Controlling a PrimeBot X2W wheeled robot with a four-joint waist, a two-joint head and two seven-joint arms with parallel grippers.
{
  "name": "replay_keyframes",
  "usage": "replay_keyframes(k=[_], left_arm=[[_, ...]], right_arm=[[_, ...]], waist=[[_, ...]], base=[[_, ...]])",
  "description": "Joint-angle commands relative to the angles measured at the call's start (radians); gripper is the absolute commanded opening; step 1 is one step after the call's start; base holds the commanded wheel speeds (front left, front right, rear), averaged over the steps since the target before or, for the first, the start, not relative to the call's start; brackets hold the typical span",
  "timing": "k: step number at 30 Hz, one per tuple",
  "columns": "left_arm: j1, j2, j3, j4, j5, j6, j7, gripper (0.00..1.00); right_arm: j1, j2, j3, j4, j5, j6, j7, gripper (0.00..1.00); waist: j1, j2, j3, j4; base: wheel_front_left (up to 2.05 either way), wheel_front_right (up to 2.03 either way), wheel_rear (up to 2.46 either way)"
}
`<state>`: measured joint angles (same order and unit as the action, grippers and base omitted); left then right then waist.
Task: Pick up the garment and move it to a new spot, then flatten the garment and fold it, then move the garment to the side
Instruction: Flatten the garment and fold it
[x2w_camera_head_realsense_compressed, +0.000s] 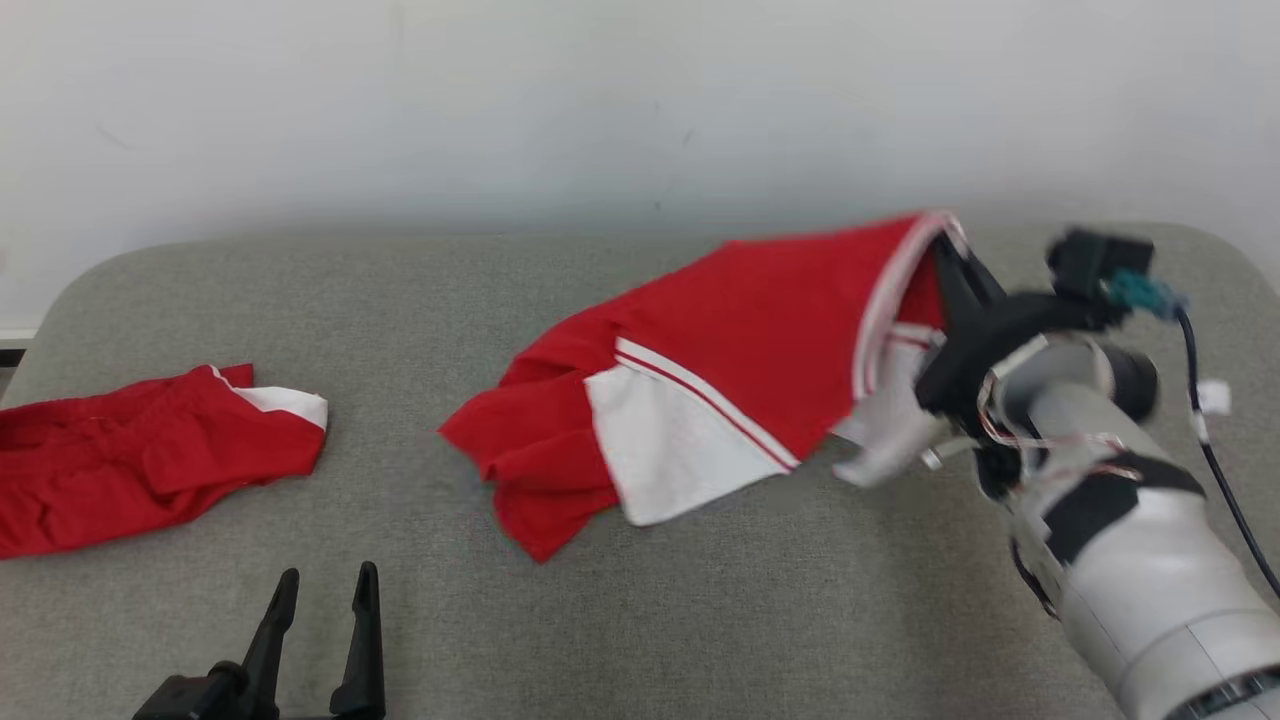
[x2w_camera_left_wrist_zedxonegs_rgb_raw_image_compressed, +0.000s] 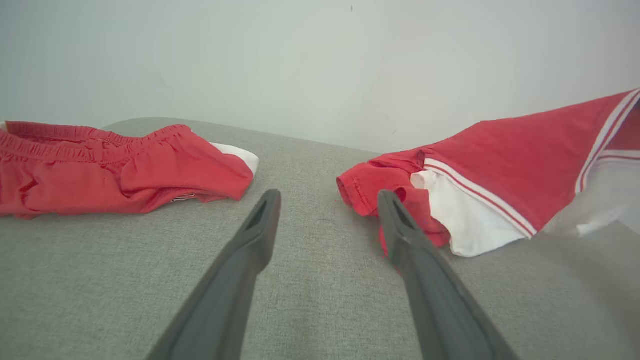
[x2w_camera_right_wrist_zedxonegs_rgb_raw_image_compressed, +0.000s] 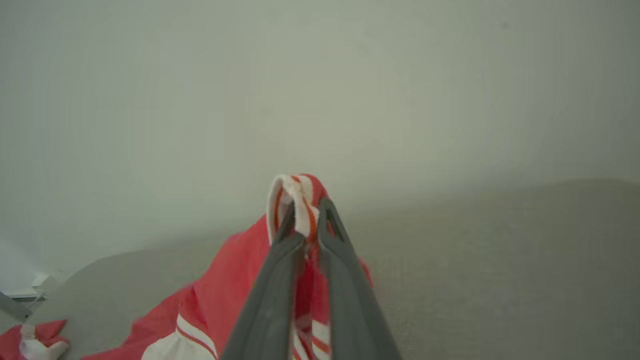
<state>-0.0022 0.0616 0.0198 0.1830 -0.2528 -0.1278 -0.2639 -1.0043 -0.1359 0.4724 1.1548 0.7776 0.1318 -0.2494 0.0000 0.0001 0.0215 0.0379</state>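
While the right hand (x2w_camera_head_realsense_compressed: 948, 262) clamps the striped hem of the red garment (x2w_camera_head_realsense_compressed: 740, 330), holding that corner raised near the far right edge of the surface (x2w_camera_head_realsense_compressed: 700, 620), the rest trails across the middle: the move looks underway, with flattening, folding and setting aside left. The left hand (x2w_camera_head_realsense_compressed: 328, 575) gapes empty at the front edge, near a second garment (x2w_camera_head_realsense_compressed: 130, 450)

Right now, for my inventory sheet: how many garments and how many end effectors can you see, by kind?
Red-and-white garments: 2 (lifted garment, resting garment)
End effectors: 2 (left end effector open, right end effector shut on the lifted garment's trim)
Total: 4
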Motion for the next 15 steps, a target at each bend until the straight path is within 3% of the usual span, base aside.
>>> replay_keyframes(k=[1,3,4,5,12,15], left_arm=[[-0.009,0.001,0.001,-0.001,-0.003,0.000,-0.001,1.00],[-0.009,-0.001,-0.001,0.001,-0.001,-0.001,-0.001,1.00],[-0.008,-0.001,-0.001,0.002,0.001,-0.001,-0.001,1.00],[-0.008,-0.002,-0.001,0.003,0.002,-0.001,-0.001,1.00],[0.000,-0.004,0.000,0.012,0.010,-0.002,-0.001,1.00],[0.009,-0.004,0.001,0.015,0.010,-0.002,-0.001,1.00]], right_arm=[[0.019,-0.010,-0.010,0.033,-0.020,-0.002,-0.010,0.00],[0.045,-0.040,-0.038,0.089,-0.044,-0.002,-0.015,0.00],[0.062,-0.058,-0.047,0.107,-0.063,-0.002,-0.017,0.26],[0.078,-0.075,-0.062,0.118,-0.076,-0.002,-0.016,1.00],[0.158,-0.150,-0.133,0.132,-0.255,-0.002,-0.017,1.00],[0.175,-0.151,-0.158,0.087,-0.365,-0.002,-0.017,1.00]], waist=[[0.0000,-0.0001,0.006,-0.006],[0.0000,-0.0001,0.008,-0.011],[0.0000,-0.0001,0.009,-0.013],[0.0000,-0.0001,0.009,-0.016],[0.0000,-0.0001,-0.009,-0.023],[0.0000,-0.0001,-0.020,-0.022]], base=[[0.00,0.00,0.00],[0.00,0.00,0.00],[0.00,0.00,0.00],[0.00,0.00,0.00],[0.00,0.00,0.00],[0.00,0.00,0.00]])
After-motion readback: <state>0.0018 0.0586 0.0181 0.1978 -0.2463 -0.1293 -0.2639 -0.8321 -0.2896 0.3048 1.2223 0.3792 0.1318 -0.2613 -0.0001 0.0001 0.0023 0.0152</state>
